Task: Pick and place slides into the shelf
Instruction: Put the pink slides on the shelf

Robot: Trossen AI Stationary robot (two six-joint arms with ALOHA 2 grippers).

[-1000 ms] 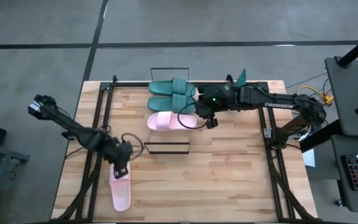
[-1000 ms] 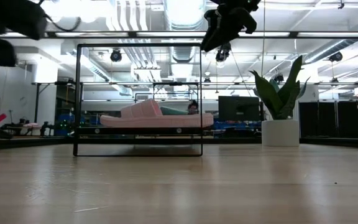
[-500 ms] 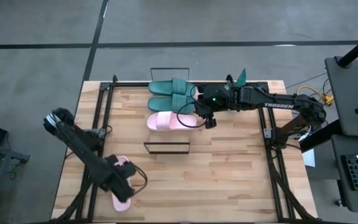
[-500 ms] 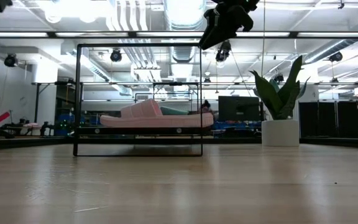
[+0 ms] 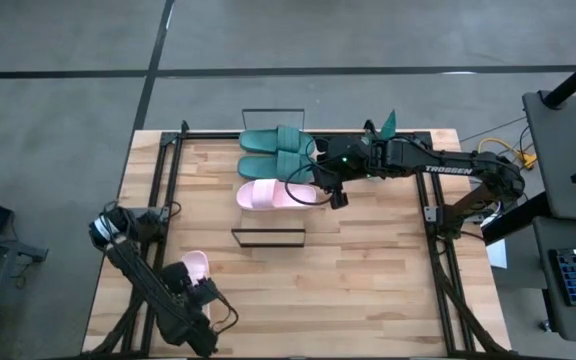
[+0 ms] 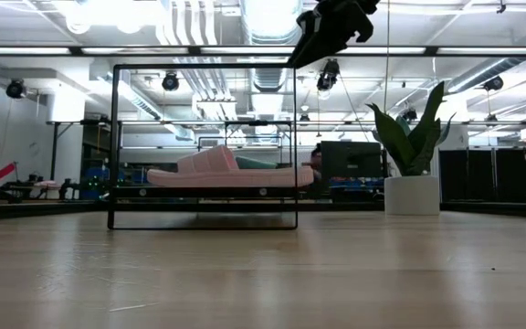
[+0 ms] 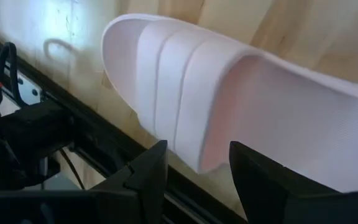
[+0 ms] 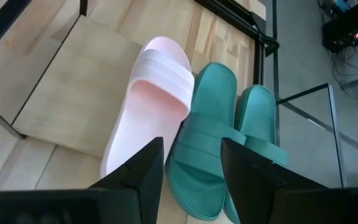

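Observation:
On the tabletop near the left front corner lies a light pink slide (image 5: 195, 266) (image 7: 229, 93), sole down. My left gripper (image 5: 198, 298) (image 7: 194, 180) hangs open just over it, one finger on either side of the strap's edge; whether they touch it I cannot tell. The shelf (image 5: 268, 218) carries two teal slides (image 5: 276, 141) (image 5: 273, 164) (image 8: 207, 155) and a second pink slide (image 5: 271, 195) (image 8: 148, 106) (image 6: 226, 169). My right gripper (image 5: 336, 196) (image 8: 191, 174) (image 6: 329, 32) hovers open above the right end of that row.
Black wire rails (image 5: 273, 110) (image 5: 268, 237) (image 6: 204, 146) stand at the shelf's short ends. A potted plant (image 5: 386, 124) (image 6: 409, 146) sits at the far right of the table. Black frame bars (image 5: 158, 190) run along the table's left and right sides. Bare wood (image 5: 348, 280) lies front right.
My left gripper has swung toward the table's near edge along the pink slide on the tabletop, sinking a little and tipping steeply downward over it. The slide has stayed where it was.

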